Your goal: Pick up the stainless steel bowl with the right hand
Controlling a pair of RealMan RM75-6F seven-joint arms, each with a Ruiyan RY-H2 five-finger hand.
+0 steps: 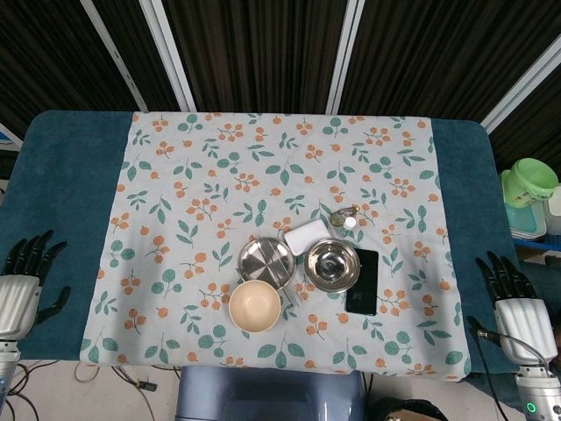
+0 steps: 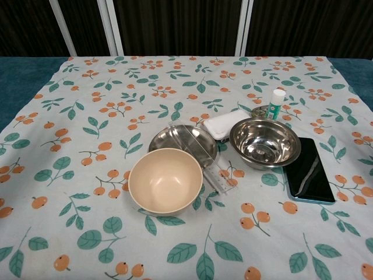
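- While both arms hang off the table's near corners in the head view, the right hand (image 1: 521, 309) and left hand (image 1: 21, 282) spread their fingers wide, holding nothing.
- In the chest view, the stainless steel bowl (image 2: 264, 142) sits right of the tablecloth's (image 2: 87, 116) centre, between a black phone (image 2: 308, 170) and a flat steel dish (image 2: 182, 144).

Head view high above, straight down; chest view low, nearer; shared floral tablecloth (image 1: 263, 175).

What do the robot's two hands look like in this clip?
Both the left hand and the right hand have black fingers on a silver metallic palm housing. A black cable runs beside the right wrist, and a small green ring light shows lower on that arm.
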